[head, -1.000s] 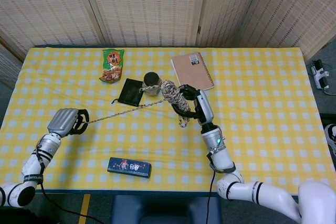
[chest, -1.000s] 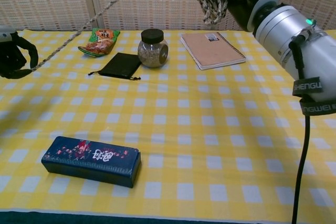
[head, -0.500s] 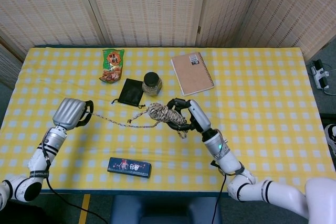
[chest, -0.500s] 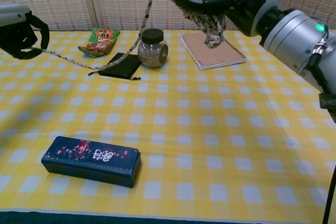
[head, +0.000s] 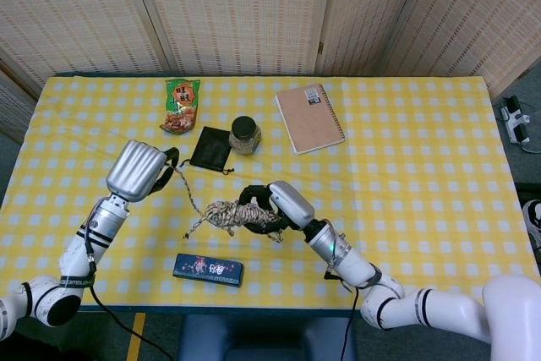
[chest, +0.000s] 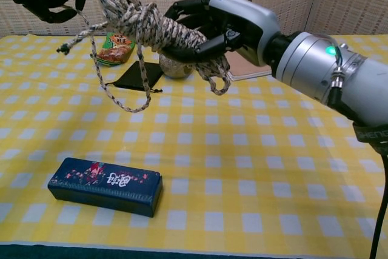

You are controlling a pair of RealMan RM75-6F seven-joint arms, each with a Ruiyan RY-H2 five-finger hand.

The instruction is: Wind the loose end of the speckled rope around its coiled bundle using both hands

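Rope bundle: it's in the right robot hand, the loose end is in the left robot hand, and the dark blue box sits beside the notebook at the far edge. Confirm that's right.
One thing is wrong: the box is not beside the notebook. The head view shows it at the near edge of the table, far from the notebook. The rest holds: the right robot hand grips the rope bundle, and the left robot hand holds the loose end.

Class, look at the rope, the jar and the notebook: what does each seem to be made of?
Rope: braided fibre, probably synthetic or cotton cord; matte, speckled cream and dark strands.
Jar: seemingly clear glass or plastic, since the grainy contents show through, with a dark lid.
Notebook: likely kraft card cover, flat matte brown, with a spiral binding along one edge.
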